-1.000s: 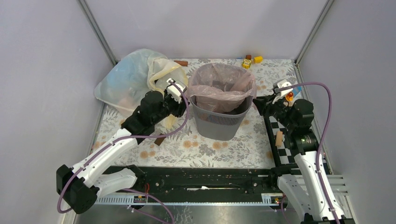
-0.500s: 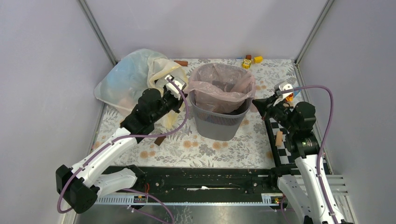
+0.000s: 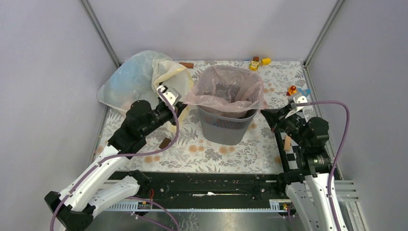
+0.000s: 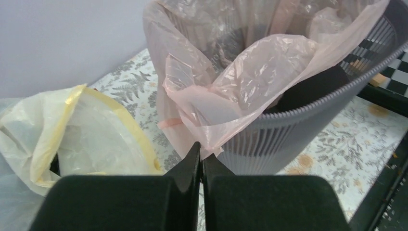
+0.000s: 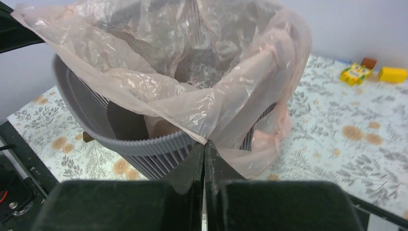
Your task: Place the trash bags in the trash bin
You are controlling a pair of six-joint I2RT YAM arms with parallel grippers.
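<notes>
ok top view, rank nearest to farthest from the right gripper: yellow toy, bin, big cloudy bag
1. trash bin, just left of the right gripper.
2. yellow toy, at the far edge.
3. cloudy bag, far left corner.

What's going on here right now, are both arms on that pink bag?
Yes. The trash bag sits down inside the trash bin with its mouth open. The left gripper is shut on the bag's edge at the bin's left side, and the right gripper is shut on its edge at the right side, stretching the mouth out wide past the rim. The big whitish bag lies to the left, not held.
</notes>
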